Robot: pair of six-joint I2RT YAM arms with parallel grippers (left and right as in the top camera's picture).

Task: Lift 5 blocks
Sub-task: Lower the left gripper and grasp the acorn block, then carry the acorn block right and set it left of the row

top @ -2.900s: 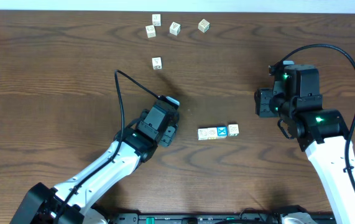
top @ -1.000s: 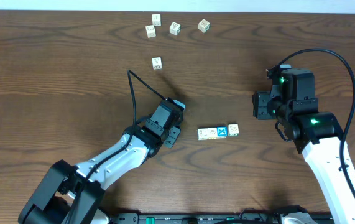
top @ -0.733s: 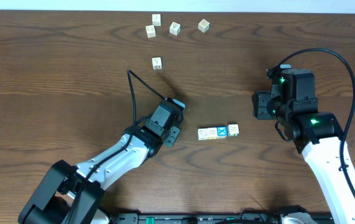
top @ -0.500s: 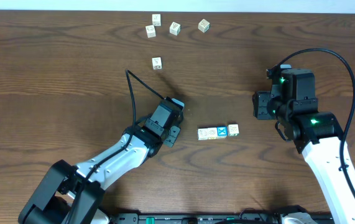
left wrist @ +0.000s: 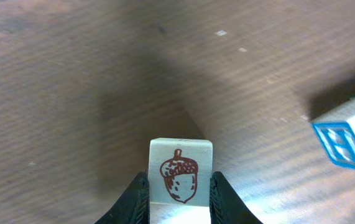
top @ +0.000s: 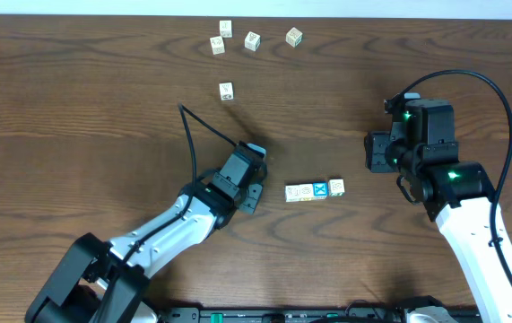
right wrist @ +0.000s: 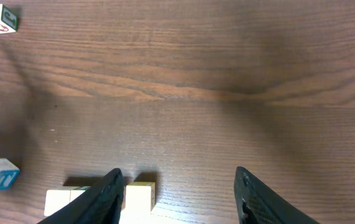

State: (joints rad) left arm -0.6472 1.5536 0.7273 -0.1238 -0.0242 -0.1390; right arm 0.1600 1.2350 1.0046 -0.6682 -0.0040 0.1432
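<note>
Site: robotics lab bench, by the look of it. Landmark was the dark wood-grain table (top: 76, 117). Two white-and-black robot arms reached in from its near edge, left arm (top: 170, 229) and right arm (top: 475, 224), each trailing a loose black cable (top: 460, 74). Green status lights (top: 459, 174) glowed on the right arm. Black rail (top: 282, 316) ran along the table's near edge; pale strip (top: 256, 7) beyond its far edge. Mid-table, a row of picture cubes (top: 314, 190); loose cubes (top: 252, 40) near the far edge.
</note>
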